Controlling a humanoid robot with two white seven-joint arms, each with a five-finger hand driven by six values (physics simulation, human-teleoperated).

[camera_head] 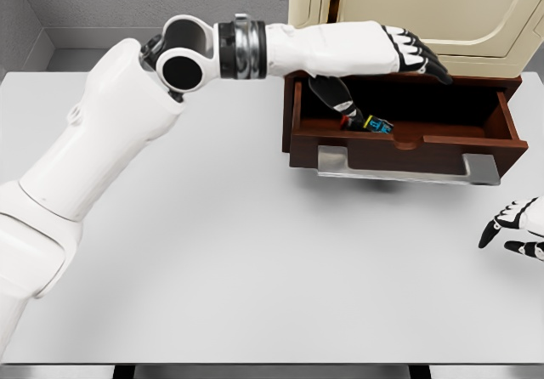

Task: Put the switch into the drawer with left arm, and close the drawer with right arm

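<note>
Our left arm crossed the upper frame from the lower left, its hand (399, 56) hovering over the open brown drawer (399, 145) at upper right, fingers extended and holding nothing, thumb pointing down into it. The small switch (376, 125) lay inside the drawer beside the thumb tip. Our right hand (517, 228) rested at the right edge on the white table (212, 251), fingers relaxed, holding nothing.
</note>
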